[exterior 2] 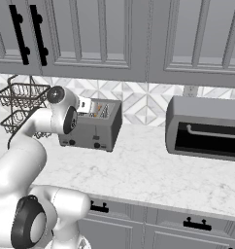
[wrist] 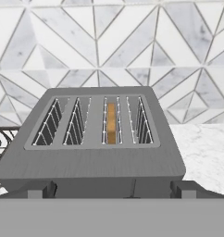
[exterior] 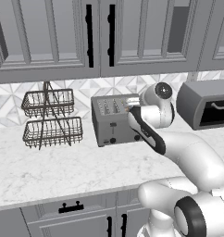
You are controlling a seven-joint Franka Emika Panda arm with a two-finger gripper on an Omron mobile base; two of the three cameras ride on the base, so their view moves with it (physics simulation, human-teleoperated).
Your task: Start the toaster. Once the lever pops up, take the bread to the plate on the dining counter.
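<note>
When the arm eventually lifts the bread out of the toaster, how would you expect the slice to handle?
The bread shows as a thin edge standing deep in the third slot from the left of the toaster, so it is probably light, fairly stiff and crumbly under a hard pinch. The slot's wire guides sit close beside it, so it may snag if pulled at a slant.

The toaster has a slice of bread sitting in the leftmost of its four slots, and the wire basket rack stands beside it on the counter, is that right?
Not quite. The bread sits in the third slot from the left of the toaster, not the leftmost; the hand view shows this, looking down on the slots. The rest holds: the wire basket rack stands beside the toaster on the counter.
</note>
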